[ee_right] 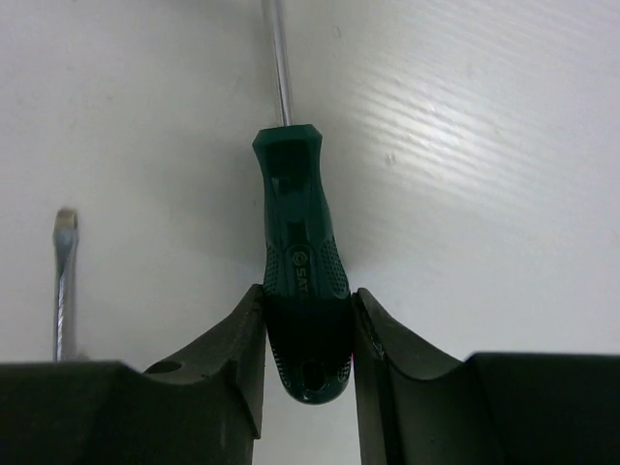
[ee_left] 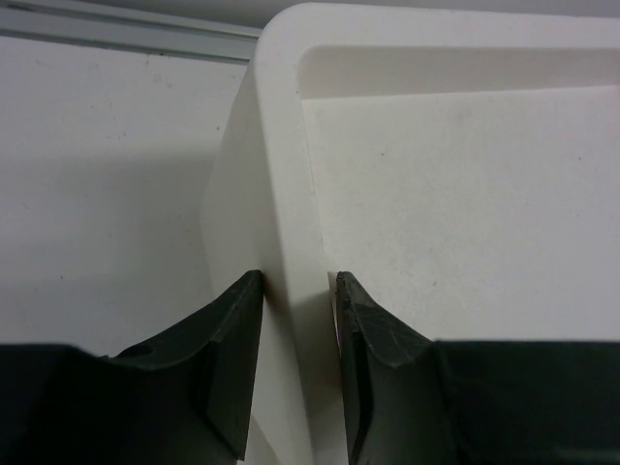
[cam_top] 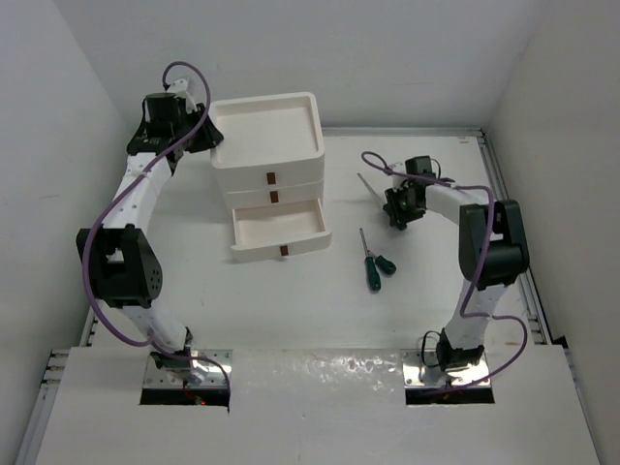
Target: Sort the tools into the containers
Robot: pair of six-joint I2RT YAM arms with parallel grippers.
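White square plastic forms the stacked container (cam_top: 274, 187), which is placed on the far left part of the pale table (cam_top: 320, 320). A shallow top tray (cam_top: 223, 114) is carried on it, with layers bearing small brown front tabs beneath. The lowest drawer (cam_top: 276, 225) is pulled out toward the near side, while the layers above it are pushed in.

The left gripper (ee_left: 295, 291) is placed at the left edge of the top tray. In the left wrist view its black fingers (ee_left: 232, 329) are seen on either side of the tray's left wall, one outside and one inside, closed against that wall.

The right gripper (ee_right: 308, 310) is held low over the table, well to the right of the container. It is closed on a dark green screwdriver (ee_right: 295, 223): the butt end of the ribbed handle is pinched between both fingers, and the thin metal shaft is pointed away from the gripper. Whether the screwdriver is resting on the table or lifted off it cannot be told.

A second thin metal shaft (ee_right: 63, 281) with a flat tip is visible to the left in the right wrist view. Two loose dark-green-handled screwdrivers (cam_top: 372, 275) are lying close together on the table, near the right gripper and to the right of the open drawer.
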